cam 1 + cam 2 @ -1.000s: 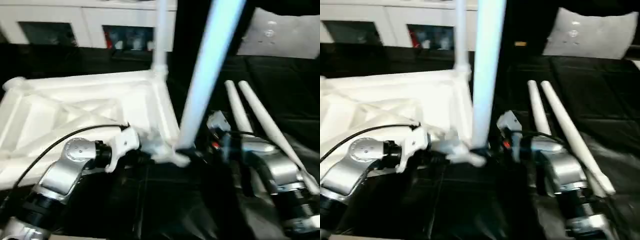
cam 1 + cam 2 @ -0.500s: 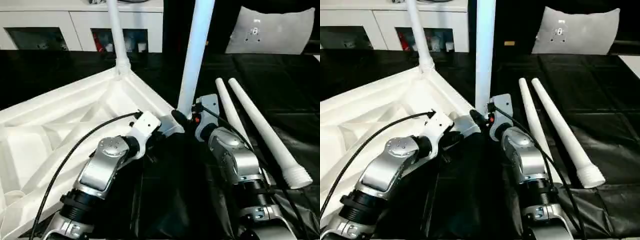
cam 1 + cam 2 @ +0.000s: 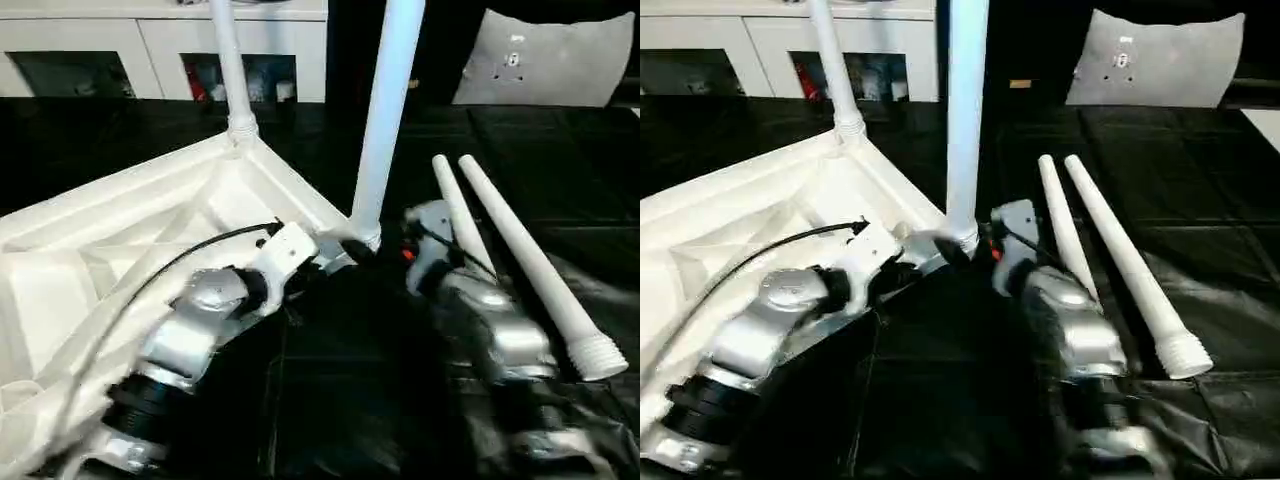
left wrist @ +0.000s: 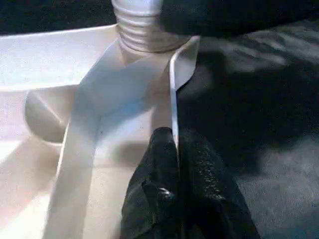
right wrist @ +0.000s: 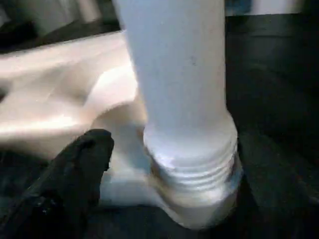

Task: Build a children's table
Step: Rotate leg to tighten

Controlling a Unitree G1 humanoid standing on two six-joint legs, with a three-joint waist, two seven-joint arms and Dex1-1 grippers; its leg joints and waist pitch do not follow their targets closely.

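Observation:
The children's table top lies upside down on the left, ribbed side up. One white leg stands in its far corner socket. Another leg stands in the near corner socket, its threaded collar at the socket. My left gripper is shut on the top's thin rim just below that socket. My right gripper is at the base of the near leg, open; one black finger stands clear of the leg. Two loose legs lie side by side on the right.
Black cloth covers the work surface. A white cabinet runs along the back and a pale cushion leans at the back right. The loose legs' collared ends lie close beside my right forearm.
My right gripper has opened off the near upright leg and its arm has shifted slightly right. The left gripper keeps its hold on the rim. The camera moved.

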